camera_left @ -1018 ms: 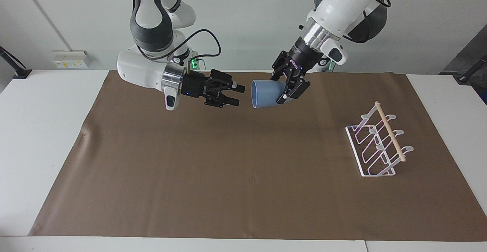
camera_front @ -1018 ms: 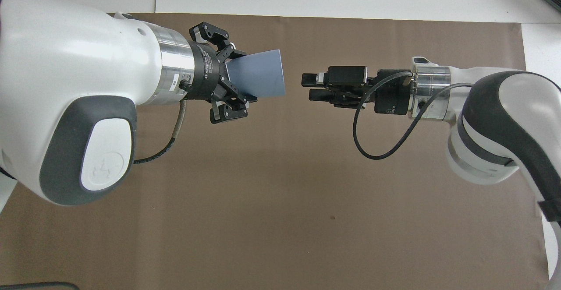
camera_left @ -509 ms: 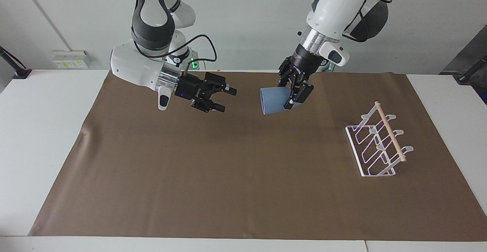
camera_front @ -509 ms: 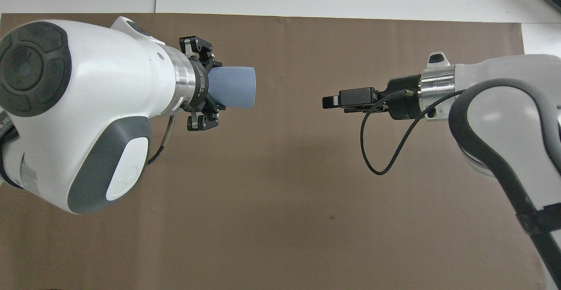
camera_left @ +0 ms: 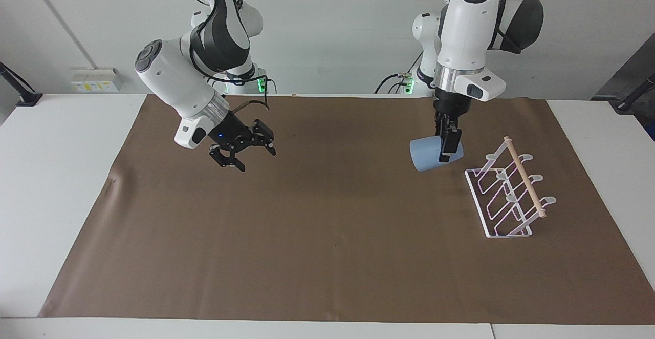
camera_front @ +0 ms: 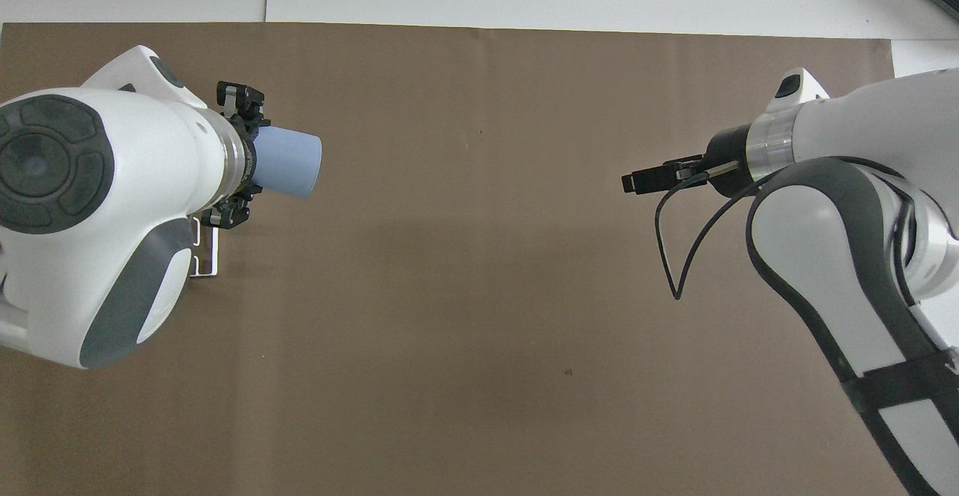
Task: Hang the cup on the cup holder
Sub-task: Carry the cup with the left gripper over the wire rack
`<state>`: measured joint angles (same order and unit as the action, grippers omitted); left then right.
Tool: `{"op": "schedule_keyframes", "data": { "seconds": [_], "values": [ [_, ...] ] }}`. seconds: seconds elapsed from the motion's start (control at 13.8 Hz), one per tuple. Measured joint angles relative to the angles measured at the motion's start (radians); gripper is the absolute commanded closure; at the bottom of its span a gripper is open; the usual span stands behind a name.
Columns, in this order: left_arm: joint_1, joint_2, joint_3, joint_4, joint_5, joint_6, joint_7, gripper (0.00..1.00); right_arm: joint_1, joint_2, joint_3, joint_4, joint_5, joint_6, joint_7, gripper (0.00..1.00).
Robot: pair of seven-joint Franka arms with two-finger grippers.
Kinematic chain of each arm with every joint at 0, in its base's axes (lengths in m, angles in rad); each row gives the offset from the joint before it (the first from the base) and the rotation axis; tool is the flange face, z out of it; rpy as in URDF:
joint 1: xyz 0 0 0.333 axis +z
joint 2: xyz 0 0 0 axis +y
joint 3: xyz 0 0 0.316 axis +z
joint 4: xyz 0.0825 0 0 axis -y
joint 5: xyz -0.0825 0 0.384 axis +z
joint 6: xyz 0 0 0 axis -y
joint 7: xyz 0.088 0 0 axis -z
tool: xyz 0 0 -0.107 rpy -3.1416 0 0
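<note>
So the left gripper has the cup clamped by its narrow end, tipped sideways in the air just beside the cup holder at the left arm's end of the desk. Pickup's done, hanging isn't. The right gripper waits over the mat, fingers spread, empty.

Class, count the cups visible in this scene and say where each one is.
1. The blue-grey cup is held off the table by the left tool, tilted on its side over the brown mat, beside the white cup holder. None hang on it.
</note>
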<state>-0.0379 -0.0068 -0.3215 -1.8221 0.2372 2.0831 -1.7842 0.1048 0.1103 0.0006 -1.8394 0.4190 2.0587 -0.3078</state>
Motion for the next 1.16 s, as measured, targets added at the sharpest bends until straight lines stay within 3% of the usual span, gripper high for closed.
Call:
{"op": "schedule_keyframes", "data": {
  "seconds": [0.36,0.65,0.95,1.16],
  "values": [
    [0.127,-0.022,0.003,-0.050,0.191,0.070,0.100,1.00,-0.081,0.001,-0.002,0.001,-0.201,0.015,0.000,0.00],
    [0.148,-0.008,0.003,-0.077,0.406,0.078,0.117,1.00,-0.090,-0.007,-0.004,0.038,-0.334,0.017,0.044,0.00],
    [0.148,0.041,0.002,-0.085,0.601,0.083,0.102,1.00,-0.104,-0.045,-0.011,0.111,-0.375,-0.116,0.164,0.00],
    [0.148,0.075,0.001,-0.086,0.667,0.086,0.083,1.00,-0.134,-0.066,-0.014,0.182,-0.381,-0.223,0.219,0.00]
  ]
}}
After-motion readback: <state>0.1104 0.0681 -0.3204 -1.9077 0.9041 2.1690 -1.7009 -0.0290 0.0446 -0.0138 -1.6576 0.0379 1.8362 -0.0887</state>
